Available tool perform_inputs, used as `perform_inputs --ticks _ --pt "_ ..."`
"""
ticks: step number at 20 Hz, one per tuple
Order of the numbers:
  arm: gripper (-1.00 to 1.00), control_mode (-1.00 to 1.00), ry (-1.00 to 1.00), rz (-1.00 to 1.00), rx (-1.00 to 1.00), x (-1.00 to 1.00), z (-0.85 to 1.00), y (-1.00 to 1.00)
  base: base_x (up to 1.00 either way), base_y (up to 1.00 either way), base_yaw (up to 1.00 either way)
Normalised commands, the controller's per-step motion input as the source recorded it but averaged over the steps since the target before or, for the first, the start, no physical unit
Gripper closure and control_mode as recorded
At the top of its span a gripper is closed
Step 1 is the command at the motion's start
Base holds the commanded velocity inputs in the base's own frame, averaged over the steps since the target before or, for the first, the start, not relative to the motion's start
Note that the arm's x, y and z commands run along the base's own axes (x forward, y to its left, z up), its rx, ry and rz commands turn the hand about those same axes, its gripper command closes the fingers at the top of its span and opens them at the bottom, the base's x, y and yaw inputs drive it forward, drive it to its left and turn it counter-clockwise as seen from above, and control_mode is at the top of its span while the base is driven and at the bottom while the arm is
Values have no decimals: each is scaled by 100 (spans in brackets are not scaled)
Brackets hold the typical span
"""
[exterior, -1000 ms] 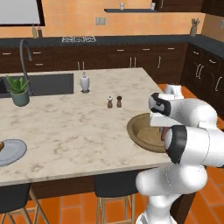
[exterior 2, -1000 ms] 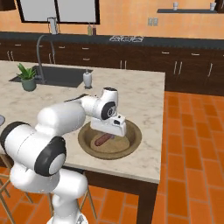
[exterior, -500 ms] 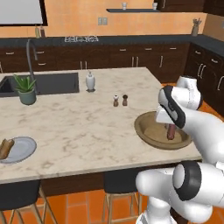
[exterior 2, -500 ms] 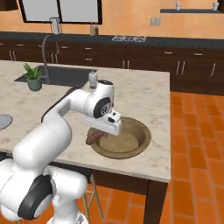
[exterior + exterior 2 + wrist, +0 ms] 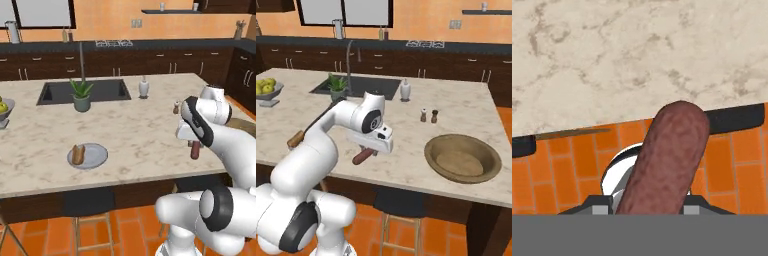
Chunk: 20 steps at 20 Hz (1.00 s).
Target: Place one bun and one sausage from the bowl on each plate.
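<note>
- Right base view: gripper [image 5: 367,152] clamped on a reddish-brown sausage [image 5: 363,156], carried tilted above the counter [image 5: 466,107] near its front edge.
- Olive-brown bowl [image 5: 463,158] sits at the counter's front right corner, well apart from the gripper.
- Left base view: grey plate [image 5: 88,156] near the front edge, a bun [image 5: 77,154] lying on its left side.
- Hand view: sausage [image 5: 664,160] juts out over the counter edge.
</note>
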Motion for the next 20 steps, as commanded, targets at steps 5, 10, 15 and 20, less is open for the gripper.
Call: perform_inputs --ticks 5,10,15,20 --pt "100 100 0 0 0 0 0 0 -31 100 0" --pt "100 100 0 0 0 0 0 0 42 92 1" --pt "100 100 0 0 0 0 0 0 89 0 12" --pt "100 -100 7 7 -2 37 -18 25 26 1 5"
